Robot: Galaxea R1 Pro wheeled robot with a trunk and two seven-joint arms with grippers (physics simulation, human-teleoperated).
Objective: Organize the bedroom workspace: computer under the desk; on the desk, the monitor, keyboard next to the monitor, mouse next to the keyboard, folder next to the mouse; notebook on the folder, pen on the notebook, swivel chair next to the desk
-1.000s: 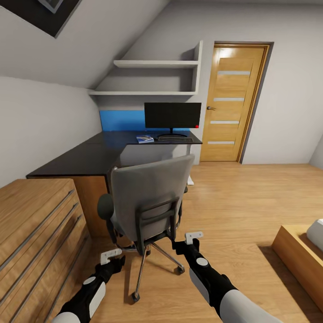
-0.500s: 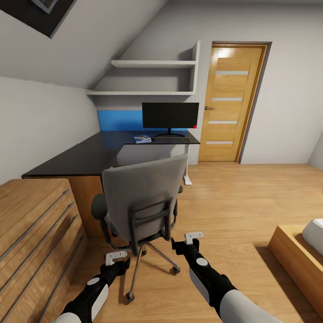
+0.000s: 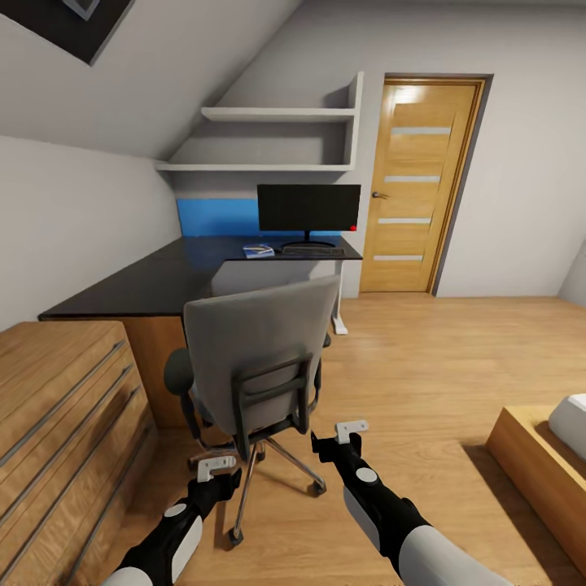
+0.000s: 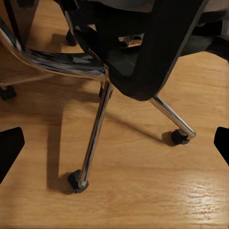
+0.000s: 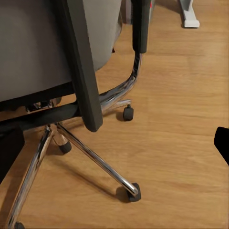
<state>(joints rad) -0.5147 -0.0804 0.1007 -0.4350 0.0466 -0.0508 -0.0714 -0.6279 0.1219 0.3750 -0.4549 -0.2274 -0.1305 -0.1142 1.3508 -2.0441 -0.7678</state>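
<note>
Your chair [image 3: 259, 362] now sits further left and a little nearer the desk [image 3: 155, 285] than it did a second ago. Part of that shift is the head turning, since the door [image 3: 423, 183] and shelves [image 3: 277, 138] have slid left too. The last half second brings far less change than the one before.

Your left gripper [image 3: 216, 468] has moved slightly right toward the chair's base; your right gripper [image 3: 352, 430] has barely moved. Both hang low behind the backrest, apart from it. In each wrist view the fingers sit wide at the frame edges with nothing between them, so both are spread and empty.

On the desk the monitor [image 3: 309, 210] stands at the far end with the keyboard [image 3: 313, 252] at its foot. A blue item [image 3: 259, 251] lies just left of the keyboard; it may be the folder, but it is too small to tell. The mouse cannot be made out.

My read: you are on the chair-positioning step. It stands close to the desk's inner corner, with its back turned to you, so little pushing should remain.
</note>
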